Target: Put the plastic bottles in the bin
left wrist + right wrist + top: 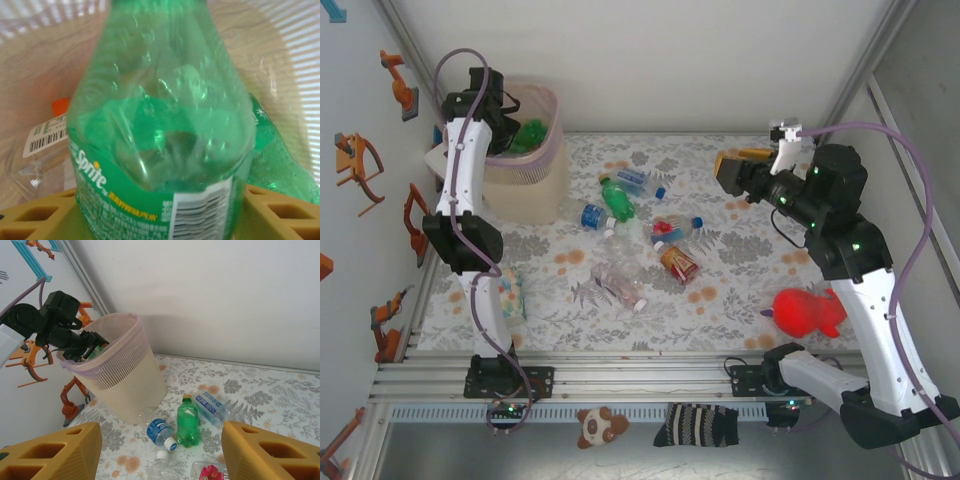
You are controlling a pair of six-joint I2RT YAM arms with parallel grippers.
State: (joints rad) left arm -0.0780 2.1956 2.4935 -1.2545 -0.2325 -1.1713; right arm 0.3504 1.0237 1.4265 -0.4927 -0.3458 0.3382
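Hanging at bin [535,182] rim, left fingers [280,215] flank green bottle [160,125], grip unclear, right fingers [260,450] spread, empty

Bin [125,375]: pale pink, translucent, fine vertical ribbing, purple band at rim.
Sprite bottle [160,115]: clear green; green label, white lettering, yellow dot, white barcode panel.
Left tool [157,202], right tool [160,440]: ochre yellow.
Table [280,405]: white cloth, grey leaf print, orange blooms.
Loose green bottle [188,422]: orange cap.
Clear bottle [212,407]: blue label.
Plush toy [808,312]: red.
Arms: white and black, purple cables.
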